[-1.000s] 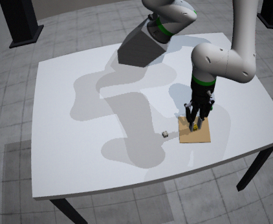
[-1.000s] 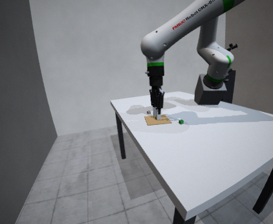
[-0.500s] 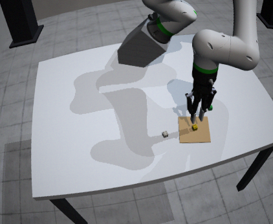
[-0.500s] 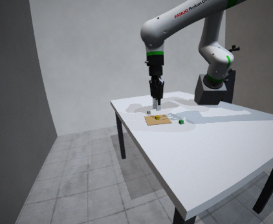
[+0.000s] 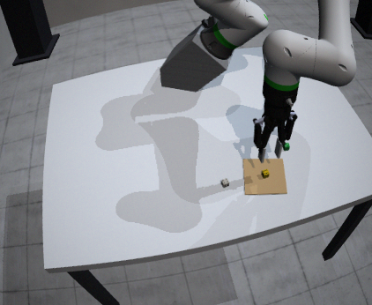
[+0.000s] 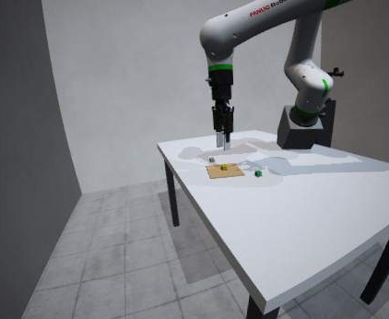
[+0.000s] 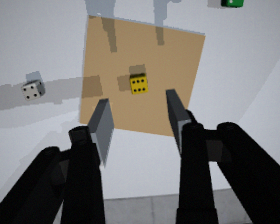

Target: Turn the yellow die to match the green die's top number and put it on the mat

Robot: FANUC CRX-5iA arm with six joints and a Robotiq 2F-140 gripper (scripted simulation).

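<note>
The yellow die (image 5: 265, 173) sits flat on the tan mat (image 5: 265, 179), well inside its edges; it also shows in the exterior view (image 6: 222, 168) and in the wrist view (image 7: 139, 83), where its top face shows several dark pips. My gripper (image 5: 270, 151) hangs well above the mat, open and empty, straight over the yellow die (image 7: 138, 119).
A white die (image 5: 225, 182) (image 7: 32, 90) lies on the table left of the mat. The robot's dark base (image 5: 195, 66) stands at the table's far side. The mat lies right of the table's centre.
</note>
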